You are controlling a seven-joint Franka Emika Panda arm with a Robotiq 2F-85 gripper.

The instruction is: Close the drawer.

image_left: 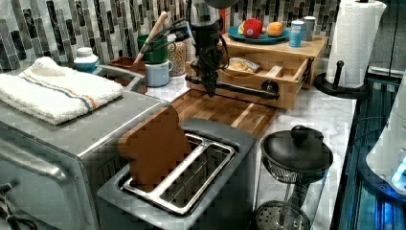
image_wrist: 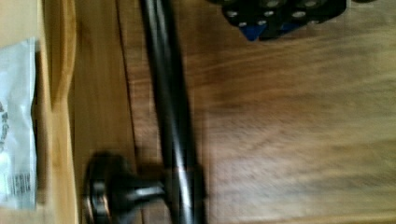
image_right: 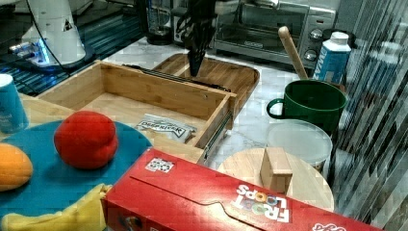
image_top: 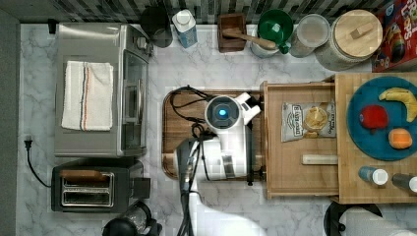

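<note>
The pulled-out drawer holds a snack packet and a pale stick; the pincer's grip is unclear.

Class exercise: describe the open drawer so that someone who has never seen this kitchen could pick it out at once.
Find the raised light-wood stand carrying the blue plate of fruit. The drawer slides out from beneath it toward the darker cutting board. Unlike both, it is a shallow rimmed box with a black bar handle, holding a snack packet.

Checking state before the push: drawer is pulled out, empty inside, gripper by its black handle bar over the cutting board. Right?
Not empty. The top view shows the drawer holding a snack packet and a pale stick. Otherwise right: it is pulled out, gripper by the handle bar over the cutting board.
</note>
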